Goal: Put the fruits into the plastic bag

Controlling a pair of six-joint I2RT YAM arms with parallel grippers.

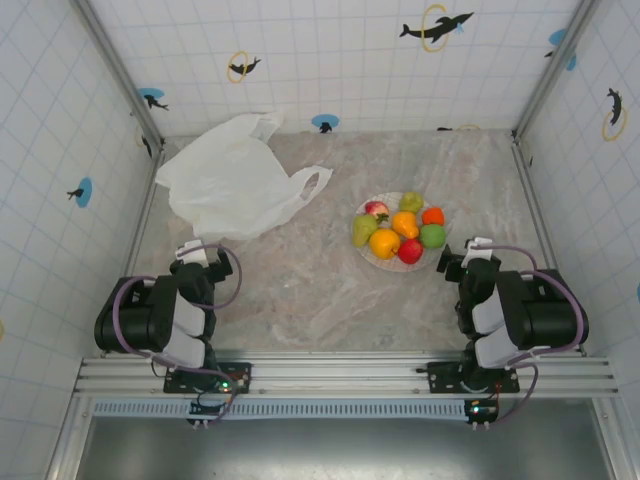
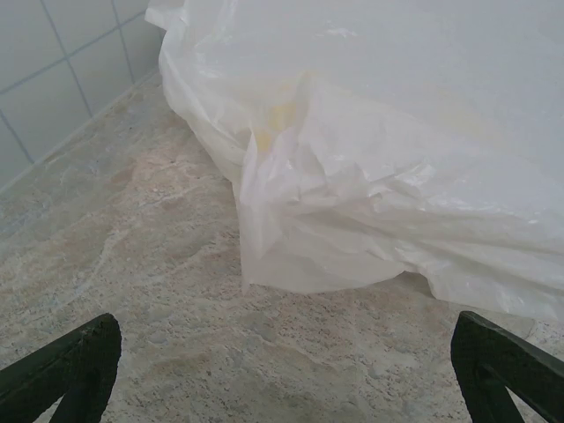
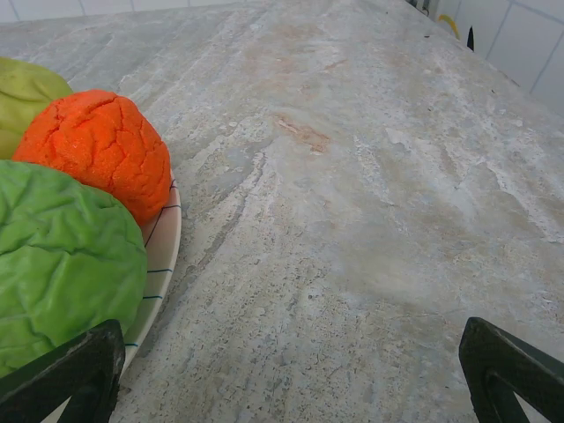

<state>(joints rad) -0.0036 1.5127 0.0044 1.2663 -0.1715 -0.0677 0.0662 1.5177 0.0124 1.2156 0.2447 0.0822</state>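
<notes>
We have bagged nothing yet: the fruits (image 1: 398, 229) all sit on the plate (image 3: 167, 238) near our right gripper (image 3: 286, 339), the plastic bag (image 1: 225, 180) lies crumpled before our left gripper (image 2: 284, 335), and both stand wide apart, empty.

I note a pale grid-lined plate (image 3: 165, 251) on my marbled table (image 1: 300, 290), right of centre; white tiled walls (image 1: 340, 70) carry dolphin stickers (image 1: 436, 26) around three sides.

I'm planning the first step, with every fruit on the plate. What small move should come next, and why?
Probably shift the right gripper left over the green fruit: its jaws stand open and empty, and that fruit is nearest on the plate.
</notes>
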